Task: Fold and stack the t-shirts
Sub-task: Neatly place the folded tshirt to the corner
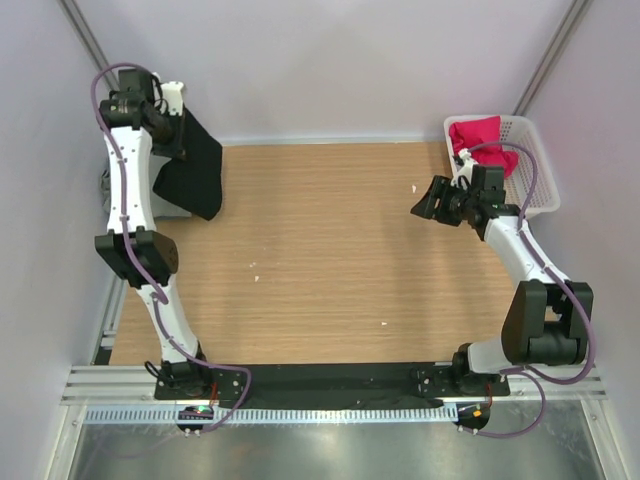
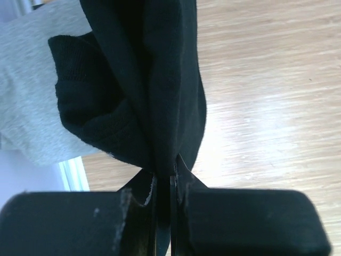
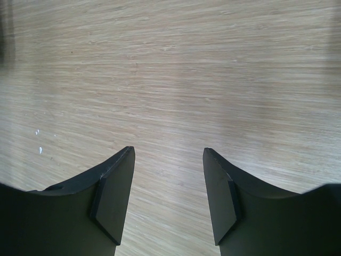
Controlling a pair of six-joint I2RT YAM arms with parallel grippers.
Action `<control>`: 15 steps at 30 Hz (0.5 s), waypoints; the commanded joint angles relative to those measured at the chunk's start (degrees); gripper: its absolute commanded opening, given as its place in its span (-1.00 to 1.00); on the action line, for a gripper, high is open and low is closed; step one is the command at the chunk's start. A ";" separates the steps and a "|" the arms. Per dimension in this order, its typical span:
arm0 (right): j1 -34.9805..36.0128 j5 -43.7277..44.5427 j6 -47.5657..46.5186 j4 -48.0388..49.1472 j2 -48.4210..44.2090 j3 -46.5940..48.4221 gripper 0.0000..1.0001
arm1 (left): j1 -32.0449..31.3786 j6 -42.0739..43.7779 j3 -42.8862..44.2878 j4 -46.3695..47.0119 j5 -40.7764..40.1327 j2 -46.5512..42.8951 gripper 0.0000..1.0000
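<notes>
L gripper (image 2: 170, 178) pinches black t-shirt (image 2: 144, 80), cloth hanging off its tips; R gripper (image 3: 168, 160) spread above table (image 3: 213, 64), holding nothing.

Lit brightly and evenly from overhead in the top view, with only faint, soft shadows on the light-brown wooden tabletop (image 1: 330, 250). In the left wrist view, washed out by white glare on the wood right of the hanging black cloth t-shirt (image 2: 144, 80); shirt folds underexposed, black left gripper (image 2: 171, 184) blurred at the bottom edge. In the right wrist view, sharp on the grain, slightly soft on the black right gripper (image 3: 168, 202).
</notes>
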 commanded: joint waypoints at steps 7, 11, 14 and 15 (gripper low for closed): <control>-1.30 -1.16 1.03 2.73 -3.31 -1.13 0.21 | 5.14 1.56 5.52 2.47 -1.30 -0.13 -1.00; -1.74 -1.25 1.38 2.99 -3.58 -1.75 0.20 | 6.11 2.43 6.40 2.82 -2.35 0.84 -1.00; -2.09 -1.34 1.47 3.17 -3.75 -2.27 0.21 | 6.46 3.84 6.49 3.26 -4.72 1.89 -1.00; -2.18 -1.34 1.47 3.08 -3.84 -2.45 0.21 | 6.55 4.19 6.41 3.61 -5.42 2.68 -1.00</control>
